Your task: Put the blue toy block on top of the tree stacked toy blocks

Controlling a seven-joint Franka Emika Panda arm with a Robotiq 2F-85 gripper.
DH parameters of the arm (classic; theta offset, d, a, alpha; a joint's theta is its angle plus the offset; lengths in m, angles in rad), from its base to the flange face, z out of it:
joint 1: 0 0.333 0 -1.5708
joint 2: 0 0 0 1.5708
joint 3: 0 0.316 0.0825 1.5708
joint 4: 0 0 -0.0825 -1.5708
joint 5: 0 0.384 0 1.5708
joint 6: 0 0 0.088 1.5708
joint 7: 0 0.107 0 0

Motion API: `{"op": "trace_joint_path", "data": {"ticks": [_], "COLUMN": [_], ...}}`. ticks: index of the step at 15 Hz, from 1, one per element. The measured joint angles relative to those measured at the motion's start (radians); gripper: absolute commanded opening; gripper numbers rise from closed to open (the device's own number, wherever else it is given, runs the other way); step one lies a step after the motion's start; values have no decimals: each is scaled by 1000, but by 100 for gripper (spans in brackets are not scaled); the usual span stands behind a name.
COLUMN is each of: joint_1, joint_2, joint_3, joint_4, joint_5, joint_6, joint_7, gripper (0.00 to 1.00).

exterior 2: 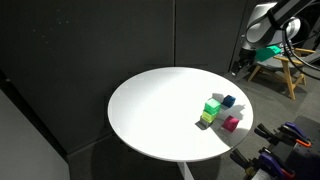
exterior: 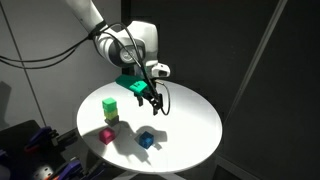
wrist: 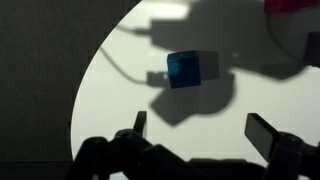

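Note:
The blue toy block (exterior: 147,140) (exterior 2: 229,101) lies alone on the round white table (exterior: 195,125). In the wrist view the blue toy block (wrist: 190,68) sits ahead of my gripper (wrist: 203,130), in the arm's shadow. The stacked toy blocks (exterior: 110,109) (exterior 2: 211,110) form a short column, bright green over yellow-green. My gripper (exterior: 152,104) (exterior 2: 241,68) hangs above the table, higher than the blue block and to the side of the column. It is open, with only bare tabletop between its fingers (wrist: 268,135).
A lone pink cube (exterior: 107,136) (exterior 2: 231,123) rests near the table edge, close to the column. A wooden chair is beyond the table. Dark wall panels surround the scene.

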Motion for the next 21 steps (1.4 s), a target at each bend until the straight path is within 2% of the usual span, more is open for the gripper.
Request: {"op": "trace_joint_path", "data": {"ticks": [6, 14, 21], "joint_1": [-19, -45, -75], "joint_2": [82, 161, 200], "joint_3": [0, 5, 48], "joint_4": [2, 24, 41], "joint_5": [0, 16, 71], "joint_6": [68, 100, 99], "joint_7": [-3, -13, -77], "gripper": [100, 100, 100]}}
